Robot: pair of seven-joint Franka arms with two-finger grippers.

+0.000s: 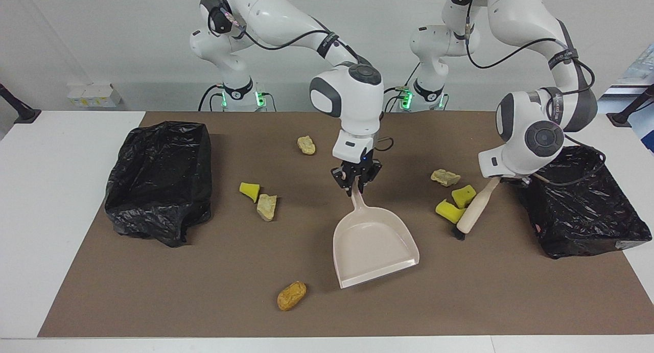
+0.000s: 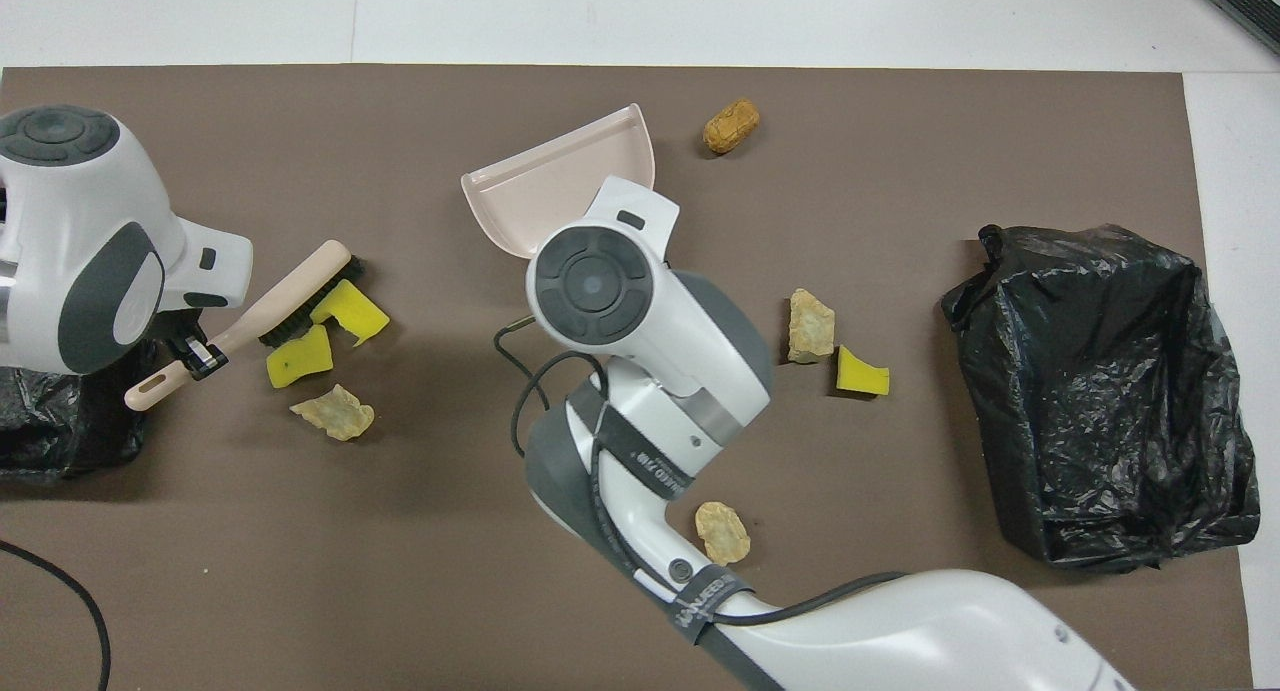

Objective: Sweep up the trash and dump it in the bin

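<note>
Seven trash pieces (image 1: 307, 145) lay scattered on the brown mat (image 1: 204, 291), left gripper (image 2: 197, 352) clamped on brush (image 1: 473, 211) handle, bristles touching two yellow sponge scraps (image 1: 450, 211), right gripper (image 1: 356, 182) pinched tight on dustpan (image 1: 373, 245) handle, orange lump (image 1: 292, 295) farthest out, black bin bags (image 1: 158, 179) at both ends

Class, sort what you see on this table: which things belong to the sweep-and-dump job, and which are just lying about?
Part of the job:
- trash: yellow and tan pieces scattered on the mat
- brush, held by left gripper
- dustpan, held by right gripper
- black-bagged bins

Lying about:
- white box
</note>
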